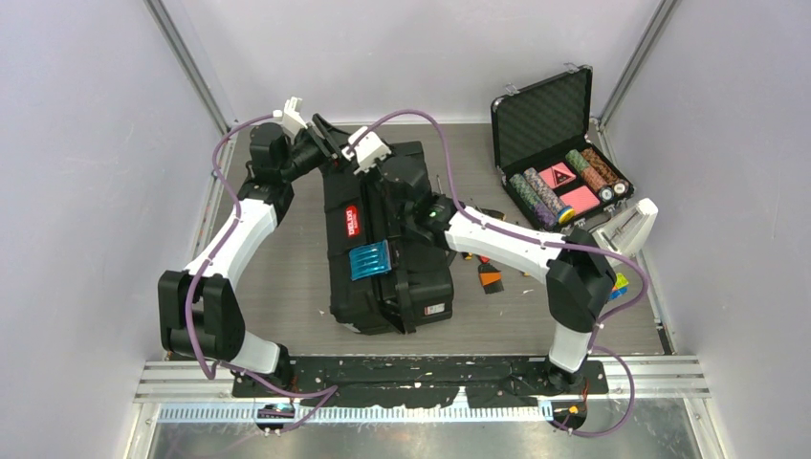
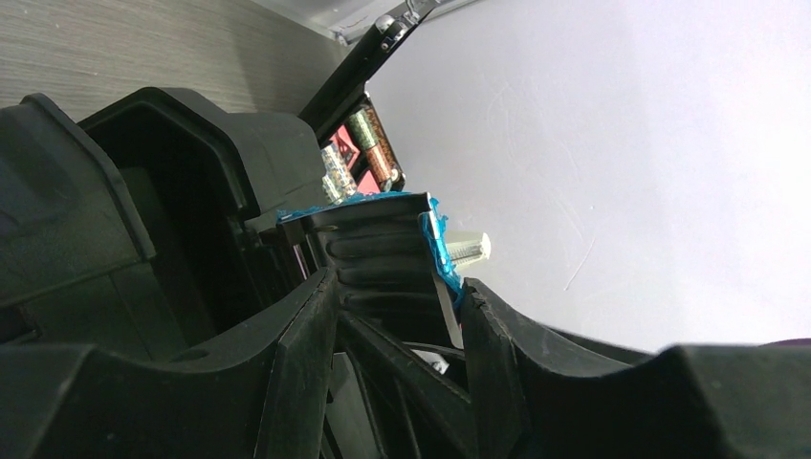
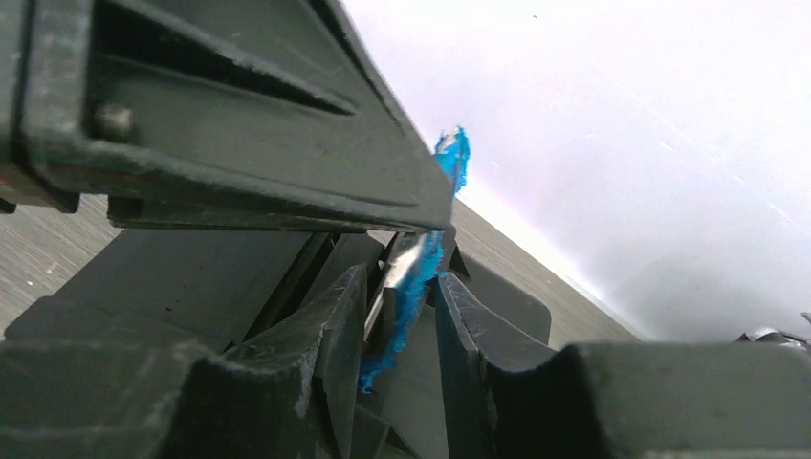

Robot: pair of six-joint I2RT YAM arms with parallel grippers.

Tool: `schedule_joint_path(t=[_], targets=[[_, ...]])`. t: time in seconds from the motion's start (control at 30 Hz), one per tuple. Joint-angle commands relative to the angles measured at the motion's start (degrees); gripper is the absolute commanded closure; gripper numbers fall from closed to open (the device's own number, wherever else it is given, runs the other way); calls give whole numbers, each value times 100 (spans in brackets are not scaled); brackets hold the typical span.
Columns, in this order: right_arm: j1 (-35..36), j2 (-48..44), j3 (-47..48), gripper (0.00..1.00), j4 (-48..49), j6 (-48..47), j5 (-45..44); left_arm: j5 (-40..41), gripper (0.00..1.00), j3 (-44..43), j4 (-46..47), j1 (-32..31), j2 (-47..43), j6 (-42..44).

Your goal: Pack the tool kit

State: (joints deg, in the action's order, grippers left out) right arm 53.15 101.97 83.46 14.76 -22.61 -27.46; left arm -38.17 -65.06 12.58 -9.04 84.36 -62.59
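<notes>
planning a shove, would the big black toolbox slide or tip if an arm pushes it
Probably stiff and heavy: the toolbox is a bulky moulded shell. Likely slides, not tips: it lies low and long on the table.

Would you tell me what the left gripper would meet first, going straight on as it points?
Most likely the ribbed black part edged in blue, right between its jaws; depth is unclear.

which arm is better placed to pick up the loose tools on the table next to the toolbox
Right, probably: the loose tools lie right of the toolbox, under the right arm; the left arm would have to reach over the box.
</notes>
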Motion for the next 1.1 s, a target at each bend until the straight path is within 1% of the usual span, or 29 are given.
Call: schedule_joint_path(t=[0.0,0.03,0.07,0.1,0.13,0.17,0.2,0.27,0.37,0.47,0.53,0.6,0.63,0.7,0.8,0.9,0.93,1.03,1.07], targets=[[103,56,171,67,532,-683,-468,-222,51,125,-972,-125,98,406],[119,49,120,69,630,-767,-513,-225,51,124,-976,-117,91,412],[142,48,97,74,671,-944,-591,-233,49,118,-989,-104,83,416],[151,49,64,77,735,-1029,-623,-239,48,128,-1006,-88,70,420],[176,57,51,83,759,-1205,-687,-235,46,144,-1037,-51,26,429],[191,67,24,85,816,-1291,-710,-211,43,168,-1079,14,-25,448],[230,75,10,90,847,-1468,-763,-161,39,209,-1122,85,-109,481],[295,95,-41,94,953,-1757,-810,22,31,312,-1389,251,-317,647],[417,154,-109,95,1060,-2205,-838,556,23,390,-2050,476,-636,1145],[537,239,-159,95,1223,-2650,-941,1196,22,423,-2689,566,-880,1702],[574,327,-130,94,1225,-2951,-1014,1404,23,483,-2935,569,-958,1934],[577,396,-61,89,1024,-2951,-1031,1558,24,594,-3056,570,-1017,2095],[576,403,-33,81,921,-2920,-1019,1640,25,639,-3136,570,-1044,2156],[581,364,54,71,558,-2746,-929,1762,26,743,-3226,565,-1102,2276],[575,261,124,64,-56,-2350,-681,1826,32,865,-3254,568,-1148,2346],[575,139,182,58,-489,-2016,-463,1790,36,938,-3262,570,-1094,2365],[574,86,224,53,-724,-1873,-354,1780,37,964,-3245,570,-1081,2365],[574,-19,349,46,-1326,-1543,-144,1780,40,995,-3228,570,-1043,2365],[579,-81,411,43,-1384,-1388,-44,1775,41,991,-3227,570,-1030,2365]])
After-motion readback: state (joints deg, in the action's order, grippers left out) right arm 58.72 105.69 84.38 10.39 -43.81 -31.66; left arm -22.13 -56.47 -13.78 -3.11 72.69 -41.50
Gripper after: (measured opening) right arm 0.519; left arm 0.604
